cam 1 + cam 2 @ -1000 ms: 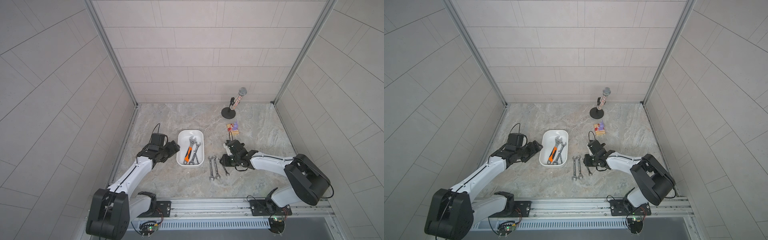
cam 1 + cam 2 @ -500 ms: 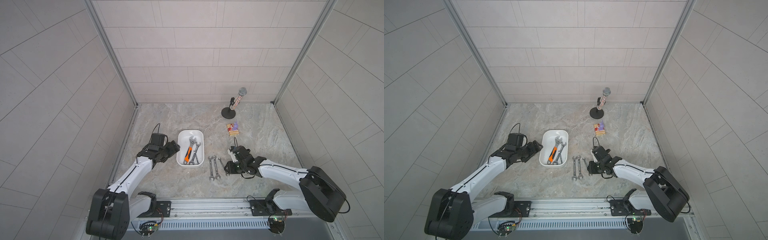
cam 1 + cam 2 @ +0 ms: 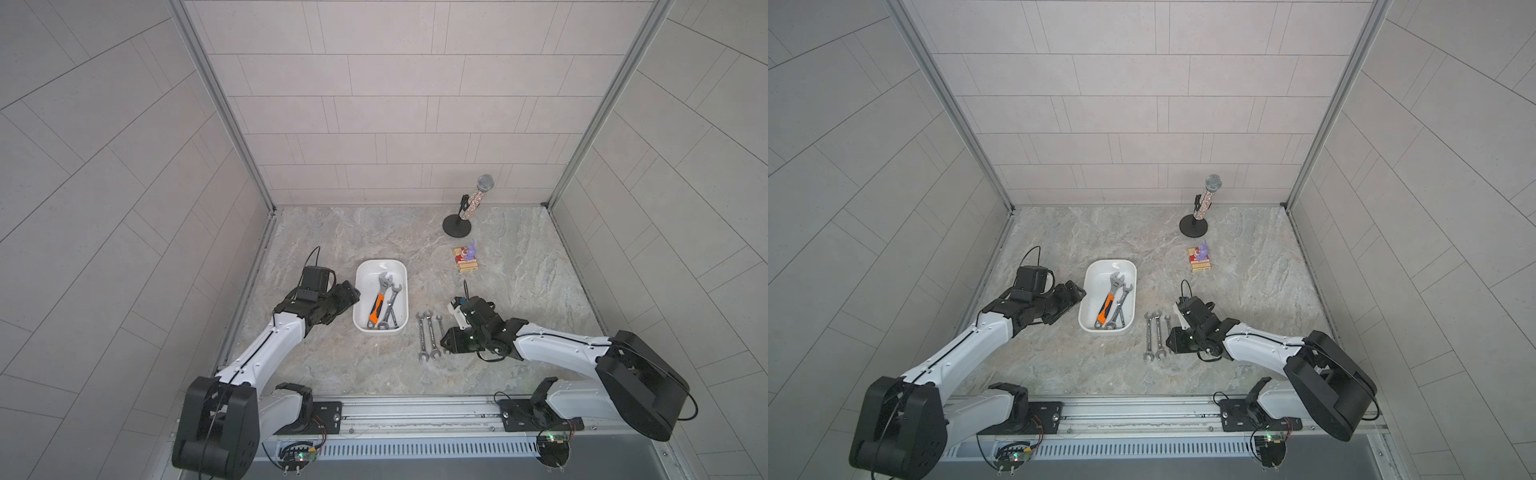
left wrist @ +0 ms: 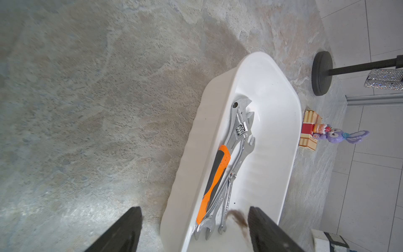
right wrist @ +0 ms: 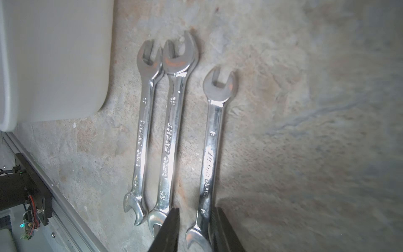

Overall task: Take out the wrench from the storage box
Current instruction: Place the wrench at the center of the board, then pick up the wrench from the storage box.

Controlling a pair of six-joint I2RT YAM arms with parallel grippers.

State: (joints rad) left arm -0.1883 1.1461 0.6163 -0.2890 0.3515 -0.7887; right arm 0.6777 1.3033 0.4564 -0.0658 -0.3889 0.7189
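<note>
The storage box is a shallow white tub left of centre in both top views. Inside lie an orange-handled adjustable wrench and silver wrenches. My left gripper stands open at the box's left side, one finger outside the wall and one over the inside. Right of the box a small wrench lies flat on the table. My right gripper is narrowly open around its near end; one finger touches it and the other stands apart.
Two longer silver wrenches lie side by side between the box and the small wrench. A glittery microphone on a black stand and a small toy box with a purple bunny sit at the back right. A metal rail runs along the front.
My right gripper has shifted toward the front edge along the small wrench, which now lies straighter beside the other two. The left arm has not moved.
</note>
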